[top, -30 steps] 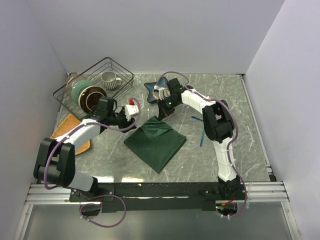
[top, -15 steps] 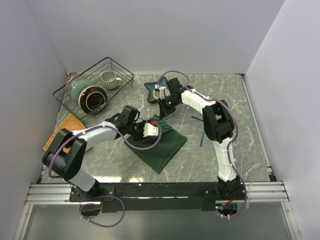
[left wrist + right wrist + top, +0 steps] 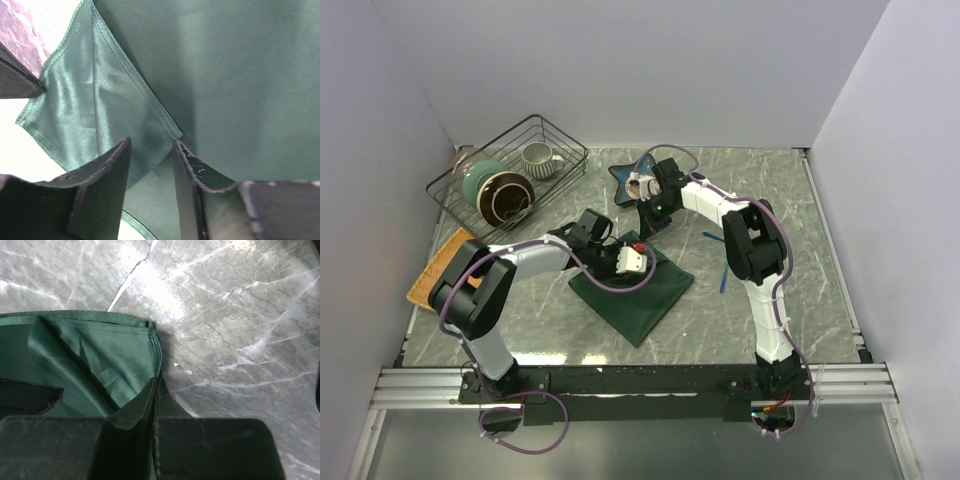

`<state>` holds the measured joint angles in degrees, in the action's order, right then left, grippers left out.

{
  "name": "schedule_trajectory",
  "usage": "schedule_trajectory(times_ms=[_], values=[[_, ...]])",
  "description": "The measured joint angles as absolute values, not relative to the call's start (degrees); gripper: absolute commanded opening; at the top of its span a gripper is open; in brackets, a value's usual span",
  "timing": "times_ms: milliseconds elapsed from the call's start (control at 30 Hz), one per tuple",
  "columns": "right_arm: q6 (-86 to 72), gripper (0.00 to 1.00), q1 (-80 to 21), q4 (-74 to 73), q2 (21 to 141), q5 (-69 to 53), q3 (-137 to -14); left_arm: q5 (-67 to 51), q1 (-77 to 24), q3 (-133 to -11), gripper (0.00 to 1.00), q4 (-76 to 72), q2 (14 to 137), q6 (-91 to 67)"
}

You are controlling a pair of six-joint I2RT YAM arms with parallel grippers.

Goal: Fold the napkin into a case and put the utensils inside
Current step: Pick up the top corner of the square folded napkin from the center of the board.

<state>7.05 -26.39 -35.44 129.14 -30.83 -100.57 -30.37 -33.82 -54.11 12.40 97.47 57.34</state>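
Grey marbled table (image 3: 820,250) between white walls; the napkin (image 3: 645,295), dark green, lies as a diamond at mid-table with a hemmed flap doubled over its far-left part; the right gripper (image 3: 155,390) has its fingers pressed together on the cloth's far corner; the left gripper (image 3: 151,150) stands with fingers apart astride the flap's corner, contact unclear; a blue utensil (image 3: 723,278) beside the right arm is too thin to make out; bare table lies near and right of the napkin; a wire basket (image 3: 578,160) sits far left.

No readable text, labels, brand marks, numbers or signs appear in any of the three views.
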Motion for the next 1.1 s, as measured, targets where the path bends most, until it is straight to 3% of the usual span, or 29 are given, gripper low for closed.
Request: schedule_trajectory(times_ms=[167, 567, 733, 1100], values=[[6.7, 0.00, -26.4, -35.1, 130.0, -31.0, -100.6, -30.4, -33.9, -56.5, 0.38, 14.3, 99.3, 58.0], [6.4, 0.00, -26.4, -35.1, 130.4, -31.1, -101.3, -30.8, -34.4, -58.7, 0.43, 20.6, 100.6, 62.3], [6.2, 0.00, -26.4, -35.1, 130.4, -31.1, -101.3, -30.8, -35.1, -61.4, 0.27, 23.2, 103.0, 63.3], [6.0, 0.00, -26.4, -35.1, 130.5, -31.1, -101.3, -31.1, -35.1, -62.5, 0.12, 24.9, 103.6, 63.7]])
